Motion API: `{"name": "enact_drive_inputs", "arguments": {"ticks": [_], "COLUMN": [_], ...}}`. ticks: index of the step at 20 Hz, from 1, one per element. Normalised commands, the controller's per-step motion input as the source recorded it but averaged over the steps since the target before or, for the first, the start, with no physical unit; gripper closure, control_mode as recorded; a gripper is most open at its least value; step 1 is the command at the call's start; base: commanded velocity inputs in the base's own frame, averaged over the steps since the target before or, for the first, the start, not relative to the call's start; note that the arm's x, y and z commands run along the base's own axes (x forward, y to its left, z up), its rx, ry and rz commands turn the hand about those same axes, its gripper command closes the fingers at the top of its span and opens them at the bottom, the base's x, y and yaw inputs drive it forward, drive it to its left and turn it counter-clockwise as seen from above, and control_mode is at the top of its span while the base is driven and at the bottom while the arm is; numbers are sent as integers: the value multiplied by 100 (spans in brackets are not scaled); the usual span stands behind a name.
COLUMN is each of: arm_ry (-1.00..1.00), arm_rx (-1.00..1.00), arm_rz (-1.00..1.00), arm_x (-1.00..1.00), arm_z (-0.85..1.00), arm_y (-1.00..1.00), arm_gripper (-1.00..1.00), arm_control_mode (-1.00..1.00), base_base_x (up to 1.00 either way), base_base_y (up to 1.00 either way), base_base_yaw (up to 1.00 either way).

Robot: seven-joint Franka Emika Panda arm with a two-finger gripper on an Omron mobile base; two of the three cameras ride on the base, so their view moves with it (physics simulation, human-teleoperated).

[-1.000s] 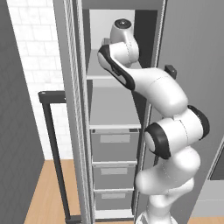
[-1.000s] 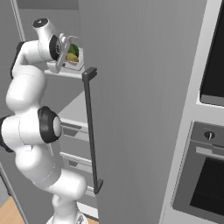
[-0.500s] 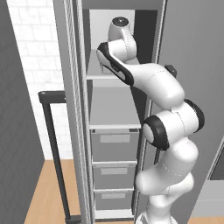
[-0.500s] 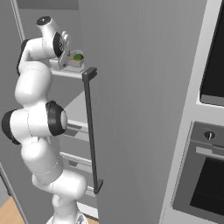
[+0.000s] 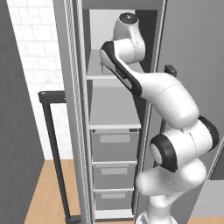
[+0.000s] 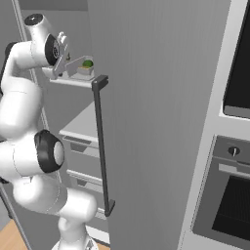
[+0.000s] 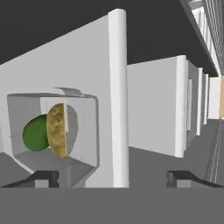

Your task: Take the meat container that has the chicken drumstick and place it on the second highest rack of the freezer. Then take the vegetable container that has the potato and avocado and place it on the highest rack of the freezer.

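The vegetable container (image 7: 52,140), a clear tray, holds the dark green avocado (image 7: 36,133) and the yellow-brown potato (image 7: 57,130). It stands on the highest rack (image 6: 73,81) of the freezer (image 5: 114,109); the avocado (image 6: 88,63) shows inside the container (image 6: 80,68). My gripper (image 7: 113,177) is open, its fingertips (image 7: 43,177) wide apart with nothing between them. It sits a little back from the container and off to one side of it. In the right base view the gripper (image 6: 63,52) hovers just left of the container. The chicken drumstick is out of view.
Below the top rack lie a lower pale shelf (image 5: 114,124) and grey drawers (image 5: 114,146). A grey door panel with a dark bar handle (image 6: 100,146) stands close on the right. A black-glass oven (image 6: 229,195) is further right. Another dark handle (image 5: 52,153) stands left.
A second ago the container was tilted in my gripper at the shelf front. It now rests on the top rack, released, and my hand has drawn back from it.
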Motion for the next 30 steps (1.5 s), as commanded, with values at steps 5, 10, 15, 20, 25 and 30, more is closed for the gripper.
{"name": "enact_drive_inputs", "arguments": {"ticks": [5, 10, 15, 20, 25, 30], "arm_ry": [-5, -8, 0, 0, 0, -8], "arm_rx": [-1, -8, -4, -32, -49, -16], "arm_rz": [31, 66, 68, 61, 50, 19], "arm_x": [-100, -100, -100, -100, -100, -100], "arm_z": [2, 3, -19, -67, -66, -13], "arm_y": [-26, -39, -43, -27, -15, -23], "arm_gripper": [-100, -100, -100, -100, -100, -100], "arm_control_mode": [-100, -100, -100, -100, -100, -100], "base_base_x": [0, 0, 0, 0, 0, 0], "base_base_y": [0, 0, 0, 0, 0, 0], "base_base_yaw": [0, 0, 0, 0, 0, 0]}}
